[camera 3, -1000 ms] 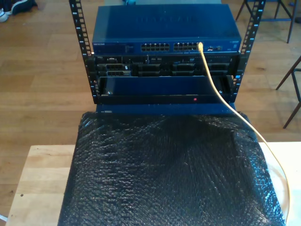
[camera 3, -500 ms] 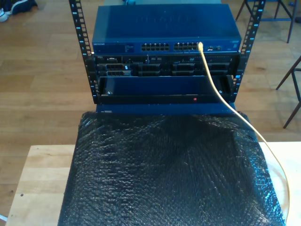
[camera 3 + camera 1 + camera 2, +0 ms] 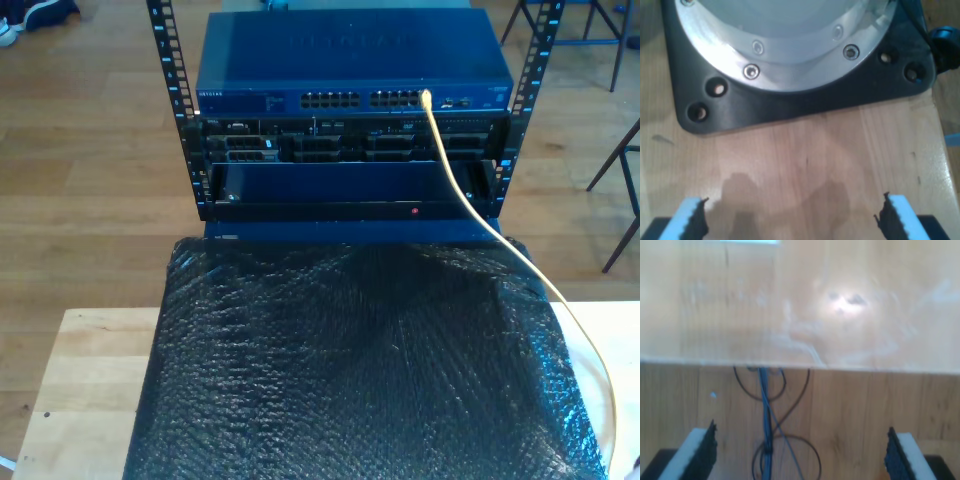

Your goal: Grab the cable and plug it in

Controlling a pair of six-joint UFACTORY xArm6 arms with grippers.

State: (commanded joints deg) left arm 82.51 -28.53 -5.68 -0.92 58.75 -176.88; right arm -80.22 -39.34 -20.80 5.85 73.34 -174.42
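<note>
Look at the exterior view: the cable (image 3: 455, 185) is pale yellow, and its tip already sits in a port at the upper right of the blue network switch (image 3: 350, 60) in the rack (image 3: 172, 90). From there it hangs down, crosses the right side of the black bubble-wrap cover (image 3: 350, 370) and runs off at the lower right of the frame. Your first end effector (image 3: 792, 220) has its pads wide apart with nothing between them, above the wooden counter (image 3: 805, 155) near a black arm base plate (image 3: 790, 107). Your second end effector (image 3: 800, 455) is wide apart too, holding nothing, over a wooden edge with thin dark and blue wires (image 3: 765, 415) below. The plug looks done, I think. If you swing an arm across the hanging cable, you could snag it and pull the plug out.
</note>
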